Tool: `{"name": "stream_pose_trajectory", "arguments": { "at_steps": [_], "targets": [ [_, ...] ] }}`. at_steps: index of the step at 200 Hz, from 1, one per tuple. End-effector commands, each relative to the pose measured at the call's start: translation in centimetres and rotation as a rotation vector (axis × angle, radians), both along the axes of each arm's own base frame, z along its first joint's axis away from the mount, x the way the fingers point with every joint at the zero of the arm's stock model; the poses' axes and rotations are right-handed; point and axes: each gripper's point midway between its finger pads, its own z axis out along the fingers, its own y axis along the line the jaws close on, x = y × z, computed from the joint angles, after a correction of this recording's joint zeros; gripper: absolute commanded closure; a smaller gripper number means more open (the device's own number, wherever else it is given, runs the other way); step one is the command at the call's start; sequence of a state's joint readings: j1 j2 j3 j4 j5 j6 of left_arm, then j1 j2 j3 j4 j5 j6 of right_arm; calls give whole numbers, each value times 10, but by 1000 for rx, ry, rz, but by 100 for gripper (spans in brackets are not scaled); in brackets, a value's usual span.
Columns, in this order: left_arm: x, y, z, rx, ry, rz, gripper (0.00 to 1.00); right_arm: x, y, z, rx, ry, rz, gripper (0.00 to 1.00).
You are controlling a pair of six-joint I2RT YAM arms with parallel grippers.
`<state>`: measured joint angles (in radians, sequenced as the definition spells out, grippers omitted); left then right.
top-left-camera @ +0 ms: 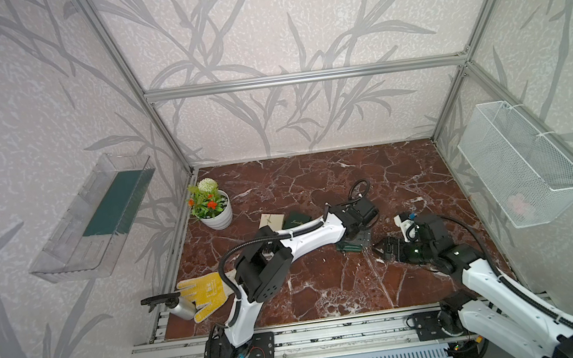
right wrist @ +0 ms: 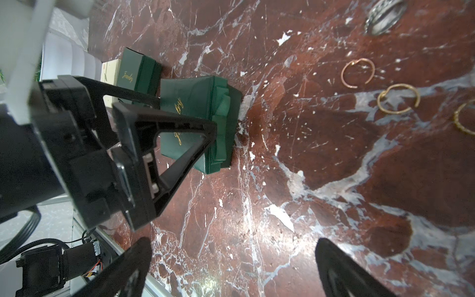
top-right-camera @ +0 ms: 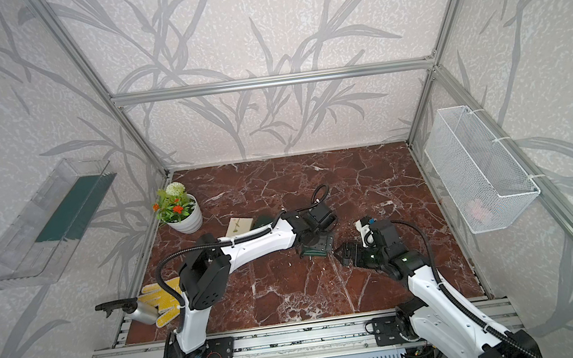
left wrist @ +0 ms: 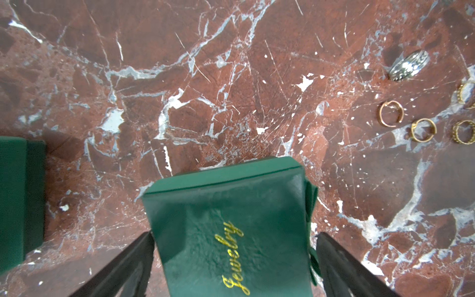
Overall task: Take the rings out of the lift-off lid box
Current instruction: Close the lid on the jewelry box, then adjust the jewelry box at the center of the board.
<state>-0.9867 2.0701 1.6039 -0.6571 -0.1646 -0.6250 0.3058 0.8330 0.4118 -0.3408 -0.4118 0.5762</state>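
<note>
The green lift-off lid box [left wrist: 231, 218], lettered "Jewelry" in gold with a ribbon on one side, lies on the red marble, also seen in the right wrist view [right wrist: 195, 102]. My left gripper [left wrist: 235, 235] stands open with a finger on each side of the box and a gap showing on the ribbon side. The rings lie loose on the marble beside it: a silver band [left wrist: 408, 65] and several gold hoops [left wrist: 390, 113] [left wrist: 423, 129]. They also show in the right wrist view [right wrist: 398, 99]. My right gripper [right wrist: 234, 240] hangs open over bare marble near the rings.
A second green box [top-left-camera: 297, 219] and a cream box [top-left-camera: 270, 220] sit behind the left arm. A flower pot [top-left-camera: 216, 212] stands at the back left. A yellow glove [top-left-camera: 204, 290] and a spray bottle [top-left-camera: 178, 304] lie front left. A wire basket [top-left-camera: 521, 166] hangs on the right wall.
</note>
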Motion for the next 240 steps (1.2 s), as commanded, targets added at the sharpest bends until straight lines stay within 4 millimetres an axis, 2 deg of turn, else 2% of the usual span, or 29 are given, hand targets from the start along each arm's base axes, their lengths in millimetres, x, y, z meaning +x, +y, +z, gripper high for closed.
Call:
{"name": "stream_pose_trajectory", "arguments": {
  "at_steps": [1, 77, 108, 125, 158, 180, 196, 240],
  "targets": [
    [10, 5, 17, -7, -50, 18, 3, -2, 1, -3, 10, 20, -3, 1],
    [31, 36, 89, -97, -247, 70, 0, 1, 2, 19, 18, 36, -15, 1],
    [37, 60, 115, -128, -328, 117, 1, 11, -6, 25, -38, 27, -46, 1],
    [37, 76, 122, -155, -348, 146, 1, 17, -7, 26, -63, 39, -46, 1],
    [34, 107, 126, -220, -374, 190, 1, 32, -7, 21, -117, 72, -35, 0],
    [32, 122, 111, -270, -337, 201, 1, 47, -5, 14, -147, 89, -32, 1],
    [31, 126, 99, -278, -294, 189, 1, 57, -4, 9, -163, 100, -31, 3],
    [28, 131, 84, -300, -282, 194, 1, 83, -5, 2, -205, 86, -61, 4]
  ]
}}
